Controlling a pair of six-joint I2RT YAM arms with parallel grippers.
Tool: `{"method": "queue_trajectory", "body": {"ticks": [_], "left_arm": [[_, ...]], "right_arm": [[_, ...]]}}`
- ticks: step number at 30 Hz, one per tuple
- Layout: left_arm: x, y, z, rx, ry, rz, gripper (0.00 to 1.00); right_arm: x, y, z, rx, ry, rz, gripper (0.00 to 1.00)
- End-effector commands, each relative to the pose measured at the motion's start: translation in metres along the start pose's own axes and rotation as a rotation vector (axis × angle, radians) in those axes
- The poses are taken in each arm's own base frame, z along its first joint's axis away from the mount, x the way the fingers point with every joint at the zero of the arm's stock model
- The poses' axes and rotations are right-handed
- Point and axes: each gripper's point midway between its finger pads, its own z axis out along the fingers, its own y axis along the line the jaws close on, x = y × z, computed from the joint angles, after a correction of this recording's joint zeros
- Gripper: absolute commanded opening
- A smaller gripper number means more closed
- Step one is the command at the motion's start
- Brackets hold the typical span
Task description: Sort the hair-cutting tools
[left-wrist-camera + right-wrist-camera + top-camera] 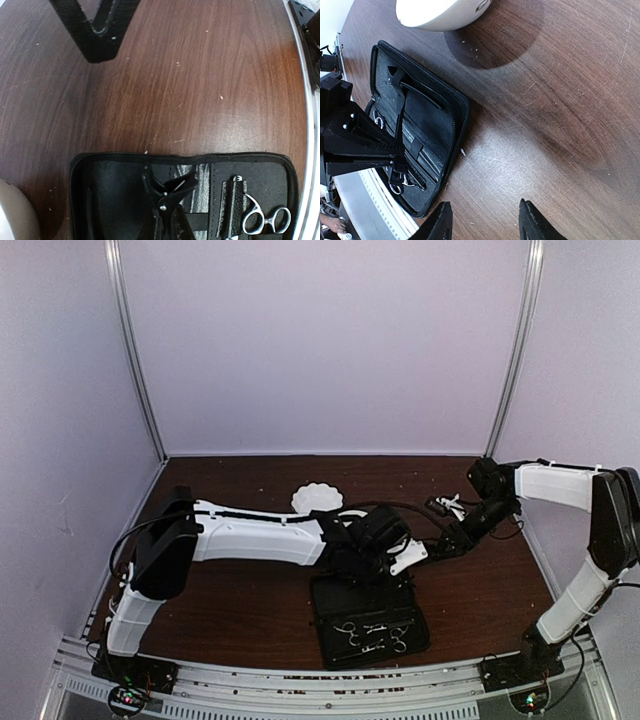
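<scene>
An open black zip case is seen lying on the brown table, near a white bowl. Silver scissors are noted inside. The right gripper is held parted, empty, over bare wood.

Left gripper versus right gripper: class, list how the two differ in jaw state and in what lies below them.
The left gripper has its jaws shut, seemingly on a black clip; the right gripper has its jaws open and empty. The left gripper is over the open black zip case; the right gripper is over bare table beside it. Both are black and sit low.
</scene>
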Motion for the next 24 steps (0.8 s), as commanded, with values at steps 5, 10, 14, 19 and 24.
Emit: {"method": "queue_trajectory", "body": {"ticks": [5,10,14,19,24], "left_arm": [[0.023,0.032,0.014,-0.118,0.122,-0.04,0.0],[0.02,0.032,0.017,-0.105,0.097,-0.06,0.0],[0.011,0.03,0.016,-0.082,0.065,-0.075,0.0],[-0.012,0.022,0.009,-0.032,-0.011,-0.096,0.0],[-0.018,0.017,0.011,0.008,-0.045,-0.125,0.0]], "right_arm": [[0.0,0.0,-0.001,-0.008,0.003,0.004,0.46],[-0.001,0.0,-0.001,-0.007,0.004,0.003,0.47],[0.0,-0.001,-0.001,-0.007,0.005,0.005,0.47],[0.0,0.0,-0.001,-0.008,0.007,0.006,0.47],[0.0,0.0,-0.001,-0.007,0.008,0.004,0.47]]}}
